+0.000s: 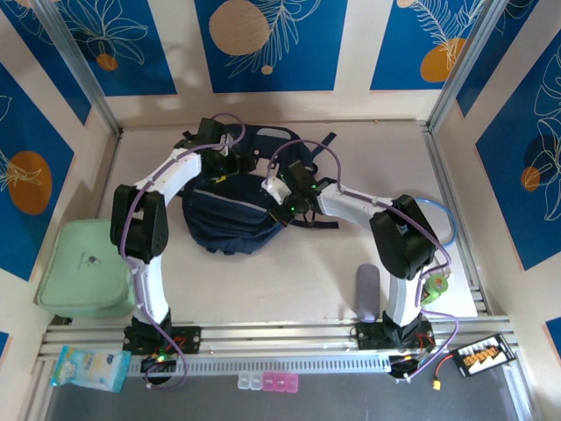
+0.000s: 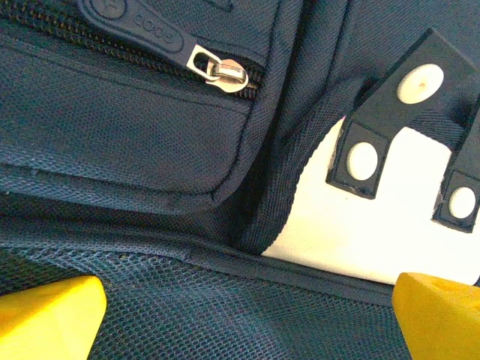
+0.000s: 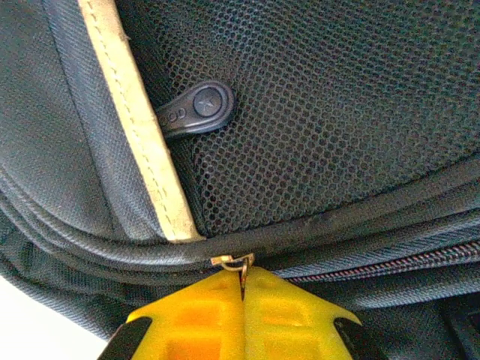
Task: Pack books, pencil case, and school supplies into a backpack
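One navy backpack [image 1: 230,221] lies on the table [image 1: 289,281], and both grippers are on it. The left gripper [image 2: 244,330] is over the backpack's far edge with its two yellow fingers [image 2: 46,315] spread wide and nothing between them, above dark mesh. In its wrist view, one silver zip slider [image 2: 225,75] with a rubber pull tab [image 2: 135,26] sits on a closed pocket zip. Two black straps with pale rivets lie across a pale patch within the backpack's outline. The right gripper [image 3: 241,274] is at the backpack's right side with its fingers pressed together, pinching one small metal zip slider [image 3: 232,261] on the seam. Just beyond that seam is a second rubber tab [image 3: 196,105] beside one pale stripe [image 3: 135,120]. One grey pencil case [image 1: 368,294] lies well to the near right of the backpack, beside the right arm's base. One pale-green flat box [image 1: 88,267] lies to the backpack's near left.
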You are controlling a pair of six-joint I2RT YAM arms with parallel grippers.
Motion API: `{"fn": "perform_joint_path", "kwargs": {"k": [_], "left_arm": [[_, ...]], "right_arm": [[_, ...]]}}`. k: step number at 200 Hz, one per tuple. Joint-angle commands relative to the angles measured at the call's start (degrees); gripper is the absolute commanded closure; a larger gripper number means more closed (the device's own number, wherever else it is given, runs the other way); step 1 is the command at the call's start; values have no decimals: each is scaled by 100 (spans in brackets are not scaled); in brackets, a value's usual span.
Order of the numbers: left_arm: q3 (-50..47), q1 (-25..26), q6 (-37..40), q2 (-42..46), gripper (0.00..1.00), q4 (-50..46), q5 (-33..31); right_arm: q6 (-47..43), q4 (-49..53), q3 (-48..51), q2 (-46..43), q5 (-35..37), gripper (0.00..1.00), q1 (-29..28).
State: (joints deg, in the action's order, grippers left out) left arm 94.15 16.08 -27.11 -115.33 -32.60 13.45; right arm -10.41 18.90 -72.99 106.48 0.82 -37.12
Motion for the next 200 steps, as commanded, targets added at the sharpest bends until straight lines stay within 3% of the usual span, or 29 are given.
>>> {"fn": "perform_joint_path", "kwargs": {"k": [1, 22, 86, 119, 144, 200], "left_arm": [[29, -106, -101, -117, 0, -136, 25], [10, -111, -119, 16, 0, -55, 136], [-160, 290, 110, 680, 1, 345, 818], [-77, 447, -87, 485, 2, 599, 1062], [114, 511, -229, 93, 4, 605, 962], [517, 537, -735, -625, 7, 111, -29]], "right_arm": [[128, 86, 198, -465, -352, 100, 48], [233, 53, 286, -654, -549, 100, 180], [-35, 322, 35, -564, -167, 100, 416], [-95, 437, -50, -468, -265, 100, 412], [-8, 422, 38, -431, -455, 100, 350], [126, 413, 325, -577, -877, 100, 141]]}}
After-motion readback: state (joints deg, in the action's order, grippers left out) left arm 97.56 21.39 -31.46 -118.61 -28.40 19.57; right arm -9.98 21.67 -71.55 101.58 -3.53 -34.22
